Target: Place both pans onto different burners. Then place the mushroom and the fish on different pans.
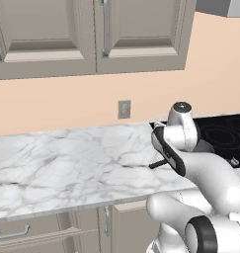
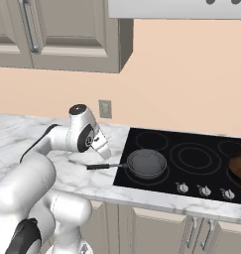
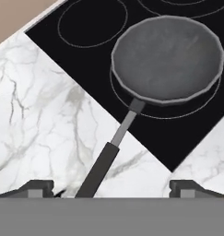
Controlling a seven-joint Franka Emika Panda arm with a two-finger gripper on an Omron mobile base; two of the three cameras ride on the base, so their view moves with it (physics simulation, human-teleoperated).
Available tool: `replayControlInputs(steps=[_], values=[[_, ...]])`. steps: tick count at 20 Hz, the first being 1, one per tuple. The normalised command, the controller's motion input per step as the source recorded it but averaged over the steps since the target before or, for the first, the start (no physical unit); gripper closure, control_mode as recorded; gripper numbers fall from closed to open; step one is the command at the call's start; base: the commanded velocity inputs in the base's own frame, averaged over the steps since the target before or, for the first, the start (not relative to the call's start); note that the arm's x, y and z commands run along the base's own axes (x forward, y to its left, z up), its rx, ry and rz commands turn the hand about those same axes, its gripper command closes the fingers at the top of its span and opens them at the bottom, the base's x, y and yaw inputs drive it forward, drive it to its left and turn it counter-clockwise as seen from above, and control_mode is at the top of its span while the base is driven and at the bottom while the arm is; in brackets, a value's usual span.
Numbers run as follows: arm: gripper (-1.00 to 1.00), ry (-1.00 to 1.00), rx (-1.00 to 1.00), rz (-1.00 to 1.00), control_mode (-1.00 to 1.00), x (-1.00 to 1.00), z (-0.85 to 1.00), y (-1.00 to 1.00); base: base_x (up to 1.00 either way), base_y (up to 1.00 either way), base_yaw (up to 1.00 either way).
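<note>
The dark grey pan [image 3: 168, 55] sits on the front-left burner [image 3: 196, 108] of the black cooktop [image 2: 201, 144]. Its long black handle [image 3: 100, 168] reaches out over the marble counter. My gripper [image 3: 112, 189] hovers open over the end of that handle, one fingertip on each side, not touching it. In the right base view the same pan [image 2: 147, 163] lies just right of my gripper [image 2: 104, 150]. The rusty-brown pan [image 2: 239, 167] sits on a burner at the right edge of that view. The mushroom and the fish are out of view.
A free burner ring [image 3: 92, 23] lies behind the dark pan, and a larger one [image 2: 194, 156] to its right. Silver knobs [image 2: 181, 187] line the cooktop's front edge. The marble counter [image 1: 67, 158] stretches left. Wall cabinets [image 1: 92, 34] hang above, and an outlet [image 2: 105, 108] is on the wall.
</note>
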Motion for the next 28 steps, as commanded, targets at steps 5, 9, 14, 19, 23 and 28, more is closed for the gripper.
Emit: replayControlInputs(steps=[5, 9, 14, 19, 23, 28], values=[[-1.00, 0.08, 0.02, 0.13, -1.00, -0.01, 0.18, 0.44, 0.00, 0.00, 0.00], [-1.00, 0.11, 0.00, 0.01, -1.00, -0.03, 0.12, 0.47, 0.00, 0.00, 0.00], [-1.00, 0.12, 0.01, 0.05, -1.00, -0.29, 0.15, 0.19, 0.00, 0.00, 0.00], [-1.00, 0.14, 0.00, 0.07, -1.00, -0.15, 0.09, 0.11, 0.00, 0.00, 0.00], [-1.00, 0.03, 0.00, 0.05, -1.00, -0.30, 0.00, 0.00, 0.00, 0.00, 0.00], [-1.00, 0.00, 0.00, 0.06, 1.00, -0.31, 0.00, 0.00, -0.12, -0.01, 0.01]])
